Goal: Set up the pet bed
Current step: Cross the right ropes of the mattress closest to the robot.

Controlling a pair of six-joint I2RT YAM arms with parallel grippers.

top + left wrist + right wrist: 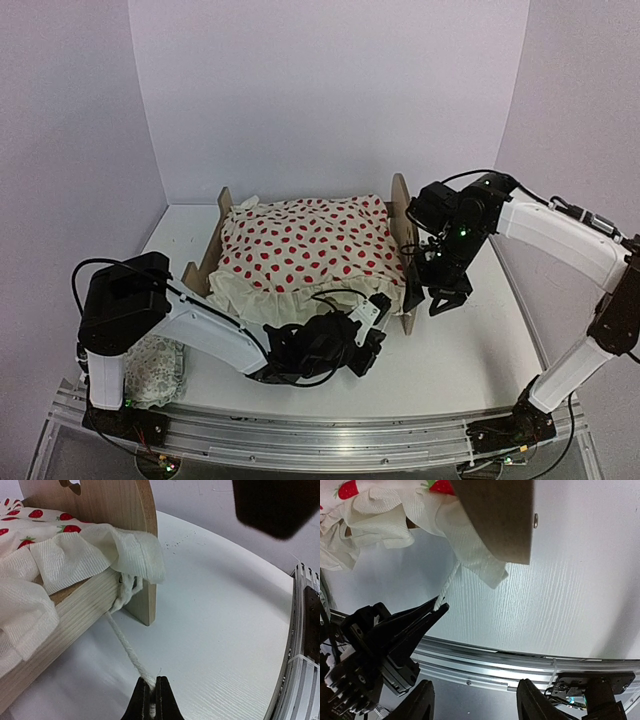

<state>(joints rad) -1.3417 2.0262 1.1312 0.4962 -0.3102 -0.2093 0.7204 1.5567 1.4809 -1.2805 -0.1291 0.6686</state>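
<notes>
Pinching a white cord at the bed's headboard corner, the left claw is closed on it. Right claw hangs wide and empty beside the headboard. Bed sits mid-worktop, blanket spread. Pillow lies at the near left corner; its placement appears outstanding.

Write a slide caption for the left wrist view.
Left gripper pinches a white cord running to the light plywood pet bed draped with a cream ruffled strawberry-print blanket.
</notes>
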